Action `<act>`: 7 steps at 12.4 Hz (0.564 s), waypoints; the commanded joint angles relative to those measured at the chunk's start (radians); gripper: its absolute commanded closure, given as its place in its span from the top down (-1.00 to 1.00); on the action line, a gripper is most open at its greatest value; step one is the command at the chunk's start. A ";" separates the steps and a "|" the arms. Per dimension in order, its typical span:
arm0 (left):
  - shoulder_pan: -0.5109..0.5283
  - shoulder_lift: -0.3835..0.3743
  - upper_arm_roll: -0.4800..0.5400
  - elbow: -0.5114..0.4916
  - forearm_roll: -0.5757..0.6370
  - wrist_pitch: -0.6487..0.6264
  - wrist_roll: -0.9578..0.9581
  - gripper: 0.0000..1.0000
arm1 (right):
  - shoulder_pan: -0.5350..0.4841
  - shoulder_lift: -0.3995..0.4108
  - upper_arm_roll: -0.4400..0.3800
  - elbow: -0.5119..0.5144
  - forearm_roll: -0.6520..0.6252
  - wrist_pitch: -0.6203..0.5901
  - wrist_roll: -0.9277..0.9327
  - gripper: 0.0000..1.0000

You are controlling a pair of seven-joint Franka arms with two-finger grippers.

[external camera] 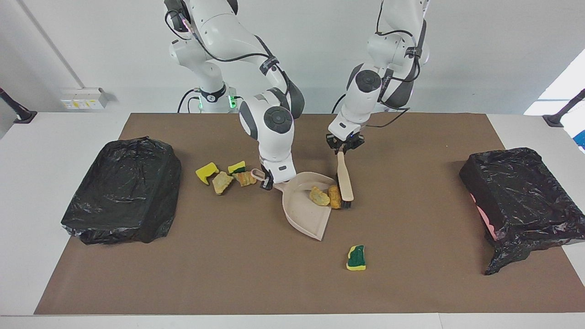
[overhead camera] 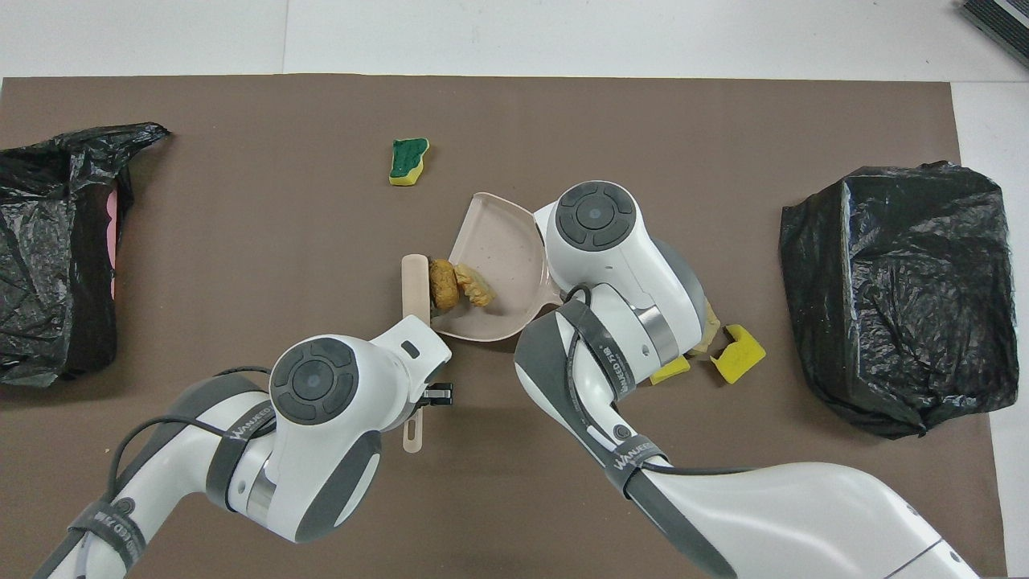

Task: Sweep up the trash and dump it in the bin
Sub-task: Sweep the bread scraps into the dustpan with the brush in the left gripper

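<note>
My left gripper is shut on the handle of the beige brush, whose black bristles press two tan-orange trash chunks into the mouth of the beige dustpan. My right gripper is shut on the dustpan's handle and holds the pan flat on the mat; in the overhead view the arm hides it. One green-backed sponge scrap lies alone, farther from the robots than the pan. Several more scraps sit beside the pan's handle, toward the right arm's end.
A bin lined with a black bag stands at the right arm's end of the brown mat, and another one at the left arm's end. The mat covers most of the white table.
</note>
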 commanded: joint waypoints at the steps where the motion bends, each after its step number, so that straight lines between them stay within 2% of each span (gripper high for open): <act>1: -0.034 0.063 0.016 0.120 -0.020 -0.020 0.008 -1.00 | -0.009 -0.027 0.008 -0.023 0.018 -0.019 0.018 -1.00; 4: -0.019 0.100 0.023 0.237 -0.014 -0.147 0.036 -1.00 | -0.015 -0.025 0.008 -0.015 0.018 -0.039 0.020 -1.00; 5: -0.006 0.109 0.027 0.256 -0.007 -0.155 0.074 -1.00 | -0.019 -0.027 0.008 -0.015 0.018 -0.042 0.020 -1.00; 7: 0.079 0.134 0.029 0.283 0.047 -0.185 0.163 -1.00 | -0.019 -0.028 0.008 -0.012 0.020 -0.041 0.035 -1.00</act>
